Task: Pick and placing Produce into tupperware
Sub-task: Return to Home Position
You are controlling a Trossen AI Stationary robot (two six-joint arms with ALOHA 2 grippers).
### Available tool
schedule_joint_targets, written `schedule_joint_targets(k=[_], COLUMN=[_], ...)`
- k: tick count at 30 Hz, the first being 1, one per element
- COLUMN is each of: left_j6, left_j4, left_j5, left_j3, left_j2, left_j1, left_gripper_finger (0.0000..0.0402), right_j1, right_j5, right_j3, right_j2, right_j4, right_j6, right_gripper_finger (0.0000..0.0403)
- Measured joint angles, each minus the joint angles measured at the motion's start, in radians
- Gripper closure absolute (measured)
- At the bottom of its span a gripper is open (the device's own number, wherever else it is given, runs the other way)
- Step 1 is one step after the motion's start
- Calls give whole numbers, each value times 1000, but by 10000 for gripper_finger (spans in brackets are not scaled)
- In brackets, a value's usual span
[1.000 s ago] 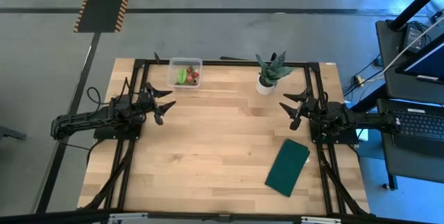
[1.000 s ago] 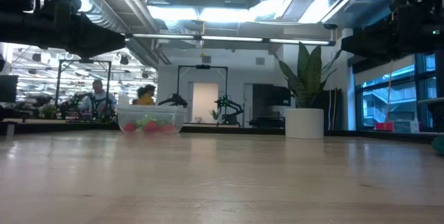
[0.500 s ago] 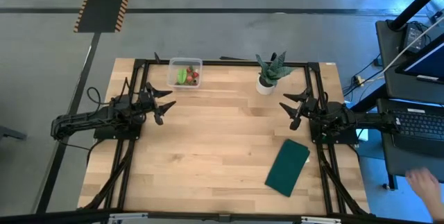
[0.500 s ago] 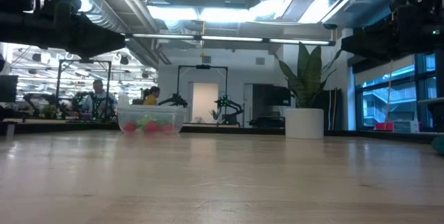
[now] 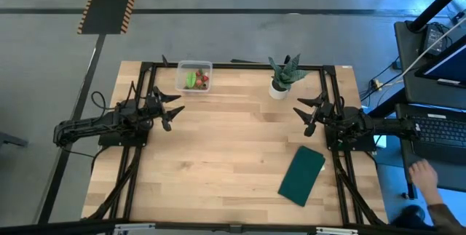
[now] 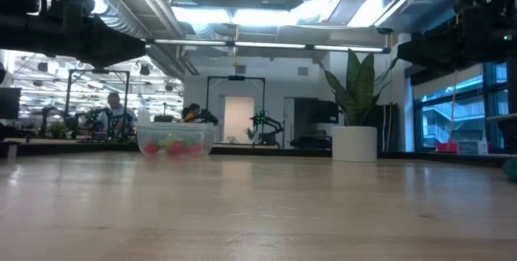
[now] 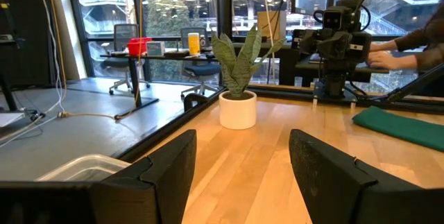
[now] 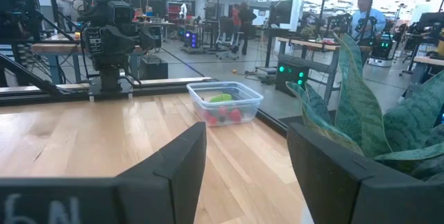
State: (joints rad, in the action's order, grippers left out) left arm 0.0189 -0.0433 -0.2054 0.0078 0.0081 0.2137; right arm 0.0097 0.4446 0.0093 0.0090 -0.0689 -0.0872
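For the return to rest, the left jaws, by the surface's left edge, and the right jaws, by its right edge, are best carried level and clear of everything. Both pairs are seen apart, with nothing gripped. The clear, round-cornered plastic tub (image 5: 195,63) is set at the far edge, left of centre. Glossy red strawberries (image 8: 223,116) and a lumpy bright green piece (image 8: 220,98) are contained in it. The pale wood-grain surface (image 5: 233,155) appears smooth.

Wooden table (image 5: 233,144) — tupperware (image 5: 182,68), potted plant (image 5: 281,82), green mat (image 5: 302,174).
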Motion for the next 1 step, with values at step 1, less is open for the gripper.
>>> schedule_joint_targets(k=[1], left_j6=[0], left_j4=[0], left_j5=[0], left_j3=[0], left_j2=[0], left_j1=[0], left_gripper_finger=[178], right_j1=[0], right_j5=[0], right_j3=[0], right_j2=[0], right_j4=[0], right_j6=[0], right_gripper_finger=[198])
